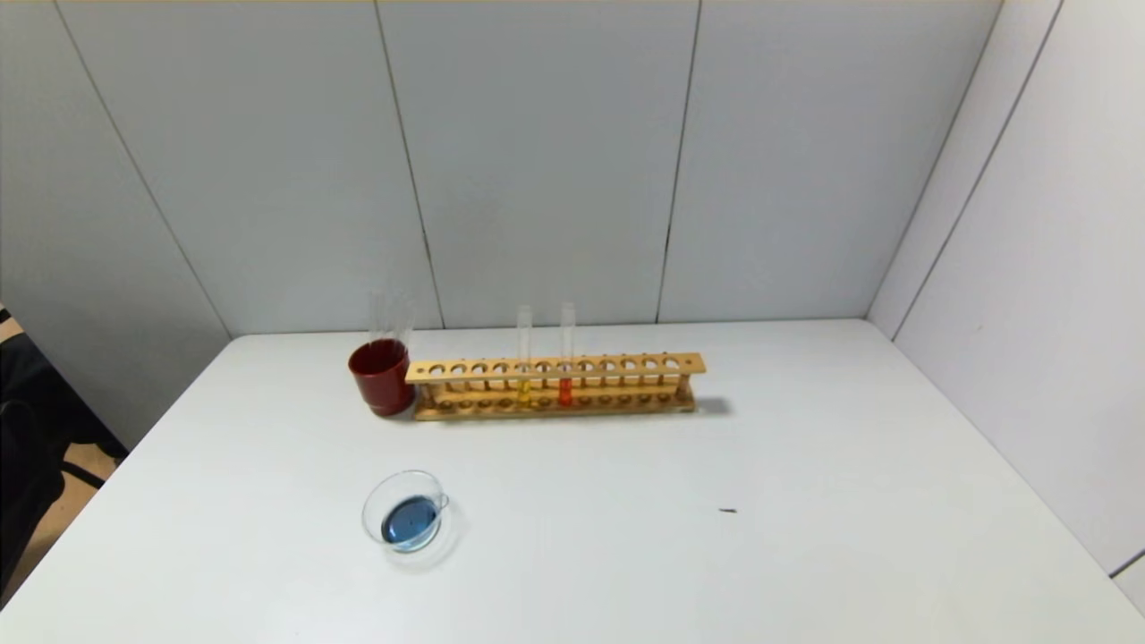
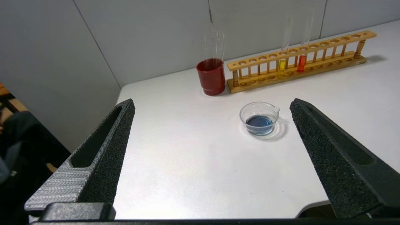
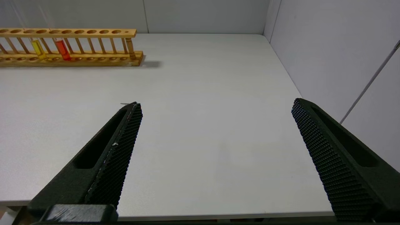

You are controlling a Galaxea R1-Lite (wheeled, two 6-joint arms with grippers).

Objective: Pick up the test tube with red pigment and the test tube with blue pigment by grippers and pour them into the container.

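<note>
Head view: neither arm visible. Wooden multi-hole tube rack (image 1: 555,386) at table's 12 o'clock, holding slim glass tube with orange-red liquid (image 1: 565,391), upright, just beside yellow-liquid tube (image 1: 523,391). Low round clear-glass dish with pouring lip (image 1: 407,522) at 8 o'clock, blue liquid already inside. No blue-filled tube visible. Dark red opaque cup (image 1: 382,377) touching rack's left end, clear tubes standing inside.

Left gripper (image 2: 212,106), right gripper (image 3: 217,104): fingers spread wide, nothing held, both at near table edge.

Risks: grabbing neighbouring yellow tube; tilted lift jamming tube, dragging rack; off-centre pour missing dish.
</note>
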